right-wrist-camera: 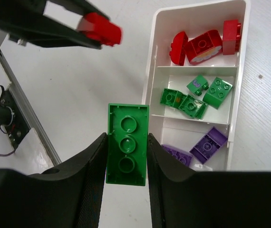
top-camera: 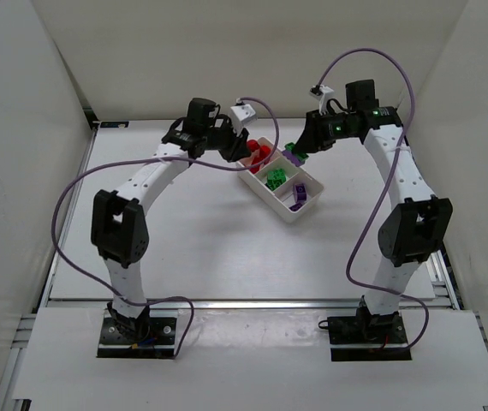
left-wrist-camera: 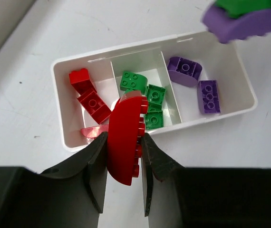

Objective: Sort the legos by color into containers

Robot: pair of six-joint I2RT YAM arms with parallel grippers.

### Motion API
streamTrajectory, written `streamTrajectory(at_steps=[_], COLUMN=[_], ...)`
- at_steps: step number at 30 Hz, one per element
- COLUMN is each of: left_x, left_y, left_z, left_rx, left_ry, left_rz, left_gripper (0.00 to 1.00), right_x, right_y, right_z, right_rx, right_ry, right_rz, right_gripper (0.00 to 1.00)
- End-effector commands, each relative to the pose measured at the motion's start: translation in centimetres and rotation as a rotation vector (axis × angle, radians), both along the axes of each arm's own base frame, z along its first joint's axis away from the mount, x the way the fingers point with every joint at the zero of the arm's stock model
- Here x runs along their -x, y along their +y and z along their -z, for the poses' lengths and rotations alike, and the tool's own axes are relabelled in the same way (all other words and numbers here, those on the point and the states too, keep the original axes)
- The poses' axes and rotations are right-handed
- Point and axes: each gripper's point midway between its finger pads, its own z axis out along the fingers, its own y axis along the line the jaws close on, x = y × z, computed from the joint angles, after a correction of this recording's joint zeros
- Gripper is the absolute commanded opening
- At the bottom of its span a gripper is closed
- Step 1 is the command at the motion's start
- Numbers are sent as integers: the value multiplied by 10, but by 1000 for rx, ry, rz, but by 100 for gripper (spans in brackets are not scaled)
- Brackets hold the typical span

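Note:
The white tray (top-camera: 291, 214) stands at the back centre with three compartments. In the left wrist view the tray (left-wrist-camera: 59, 66) holds red bricks (left-wrist-camera: 92, 102) on the left, green bricks (left-wrist-camera: 152, 99) in the middle and purple bricks (left-wrist-camera: 208, 95) on the right. My left gripper (left-wrist-camera: 125, 137) is shut on a curved red brick (left-wrist-camera: 123, 156) high above the tray's far left end. My right gripper (right-wrist-camera: 127, 142) is shut on a long green brick (right-wrist-camera: 126, 124), held beside the tray (right-wrist-camera: 150, 61) over the table. A purple piece (left-wrist-camera: 249, 21) shows against that green brick; I cannot tell whether it is attached.
Both grippers (top-camera: 244, 154) (top-camera: 298, 154) hang close together over the tray's far end. White enclosure walls stand at the left, right and back. A metal rail (right-wrist-camera: 31, 128) with a cable runs along the table's edge.

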Motion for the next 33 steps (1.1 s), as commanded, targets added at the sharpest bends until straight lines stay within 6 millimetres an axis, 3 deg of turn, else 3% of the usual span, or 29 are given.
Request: streamTrajectory(at_steps=[1,2,3,6,7,8,10,12,13,19,21,23,25,28,31,33], left_x=[-3,-7,-13,-26,-31,-34,-42,-48,-52,-71,-78,-84,-87,-96,-91,-89], left_y=[-8,-12,-14,-18,-20,-23,-26,-29,-29,-29,-27,-25,-24,-19,-13,1], left_z=[-6,-11,1,4,18,15,33,35,47,70,76,84,83,73,40,3], left_rx=[36,46,39,36,22,28,14,15,6,-25,-39,-49,-47,-16,93,220], left_ry=[97,94,113,106,128,125,154,152,172,197,193,200,197,202,245,267], left_rz=[-29,-33,-37,-46,-47,-45,-51,-51,-57,-119,-142,-168,-184,-239,-208,-156], left_gripper=[10,10,10,10,10,10,11,17,21,41,55,61,68,70,70,70], right_x=[5,5,6,6,6,5,4,3,3,0,-1,-2,-3,-6,-9,-11], right_y=[-10,-13,-14,-21,-23,-24,-27,-28,-30,-34,-35,-35,-35,-34,-31,-28], right_z=[-11,-10,-12,-11,-11,-11,-9,-8,-7,-4,-2,2,3,3,0,-1], right_rx=[12,13,11,13,12,13,16,17,18,23,25,29,25,-1,-64,-125], right_ry=[-47,-43,-45,-35,-32,-32,-25,-23,-17,-14,-5,3,7,23,51,110], right_rz=[14,20,22,39,43,48,54,56,59,67,72,74,76,80,77,86], right_gripper=[0,0,0,0,0,0,0,0,0,0,0,0,0,0,0,0])
